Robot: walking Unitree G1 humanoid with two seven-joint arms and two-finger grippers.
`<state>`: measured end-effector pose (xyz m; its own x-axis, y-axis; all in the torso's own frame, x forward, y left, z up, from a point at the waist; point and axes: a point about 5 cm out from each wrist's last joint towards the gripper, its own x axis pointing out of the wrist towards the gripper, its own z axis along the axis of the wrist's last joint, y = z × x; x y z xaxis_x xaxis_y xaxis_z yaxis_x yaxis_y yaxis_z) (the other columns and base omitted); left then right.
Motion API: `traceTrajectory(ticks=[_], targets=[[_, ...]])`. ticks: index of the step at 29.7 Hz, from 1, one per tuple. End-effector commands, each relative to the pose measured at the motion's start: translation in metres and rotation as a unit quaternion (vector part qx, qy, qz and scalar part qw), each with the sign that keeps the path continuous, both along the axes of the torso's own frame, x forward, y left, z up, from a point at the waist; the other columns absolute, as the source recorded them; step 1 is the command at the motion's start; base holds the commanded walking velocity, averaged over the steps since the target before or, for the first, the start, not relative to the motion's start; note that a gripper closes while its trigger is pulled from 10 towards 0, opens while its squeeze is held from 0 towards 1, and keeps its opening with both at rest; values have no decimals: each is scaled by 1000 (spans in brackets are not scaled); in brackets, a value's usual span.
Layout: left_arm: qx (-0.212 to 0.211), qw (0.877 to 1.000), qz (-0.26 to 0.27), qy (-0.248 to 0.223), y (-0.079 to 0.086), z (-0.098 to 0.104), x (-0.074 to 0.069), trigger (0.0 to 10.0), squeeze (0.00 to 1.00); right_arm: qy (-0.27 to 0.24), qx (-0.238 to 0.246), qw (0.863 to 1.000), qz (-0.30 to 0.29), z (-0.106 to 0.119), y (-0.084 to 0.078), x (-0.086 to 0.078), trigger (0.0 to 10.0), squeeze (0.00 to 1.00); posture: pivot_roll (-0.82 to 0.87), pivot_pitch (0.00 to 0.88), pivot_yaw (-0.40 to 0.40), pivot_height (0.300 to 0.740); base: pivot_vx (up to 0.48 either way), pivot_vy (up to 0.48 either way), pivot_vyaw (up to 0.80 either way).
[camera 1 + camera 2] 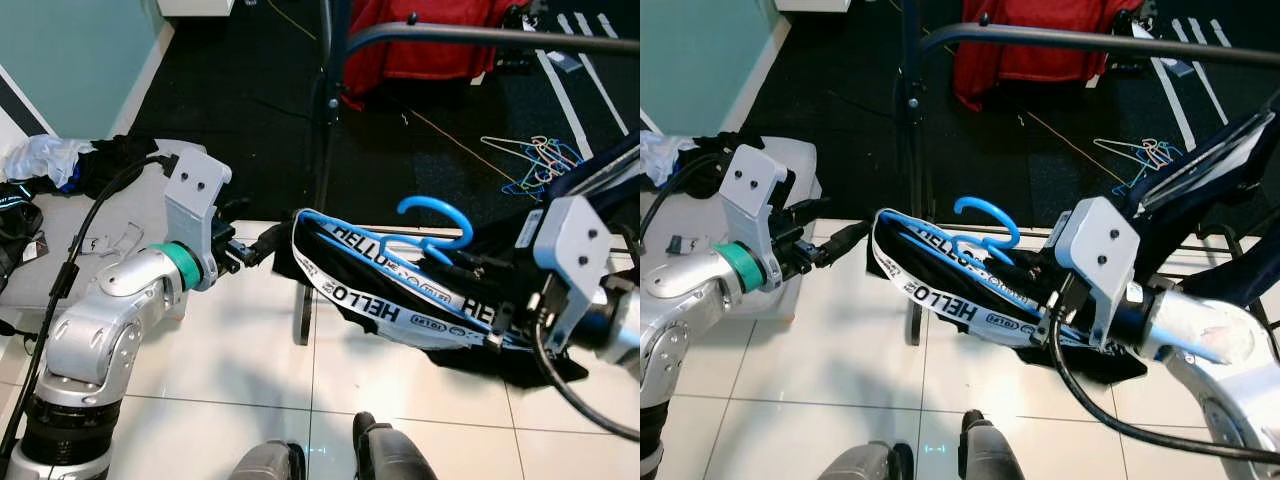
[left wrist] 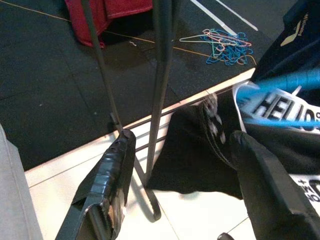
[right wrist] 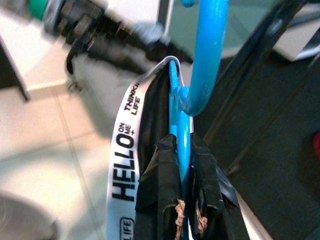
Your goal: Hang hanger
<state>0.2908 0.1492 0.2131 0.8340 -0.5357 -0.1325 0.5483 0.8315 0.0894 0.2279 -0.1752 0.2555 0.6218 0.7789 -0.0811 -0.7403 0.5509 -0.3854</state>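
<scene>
Now | right claw (image 3: 182, 165) clamps blue hanger (image 3: 207, 60); left claw (image 2: 180, 165) spread beside garment (image 1: 400, 300)

Hanger (image 1: 425, 240) between tools; rail (image 1: 480, 35) beyond

The floor is shiny white tile (image 1: 250, 370) near us and black mat (image 1: 240, 120) farther off. A teal wall (image 1: 70, 50) stands left.
</scene>
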Motion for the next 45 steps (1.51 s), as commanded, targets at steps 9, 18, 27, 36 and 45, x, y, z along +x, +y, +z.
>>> traceTrajectory(ticks=[9,18,27,36,45], targets=[[-22,999,27,6,-6,-3,7,10000,0,-11,8,999,38,0,14,18,10000,0,-125,124,80,740,0,0,0],[-26,996,77,-25,-5,2,22,10000,0,-8,5,999,52,0,17,21,10000,0,-132,114,75,740,0,0,0],[43,992,99,-61,0,-1,27,10000,0,-26,-8,998,54,8,15,16,10000,0,-151,107,80,740,0,0,0],[19,995,92,-44,3,-6,29,0,0,-31,-11,998,47,10,12,13,10000,0,-156,103,88,740,0,0,0],[30,997,58,-29,-3,-12,27,0,0,-38,-16,998,47,13,11,14,10000,0,-157,105,90,740,0,0,0]])
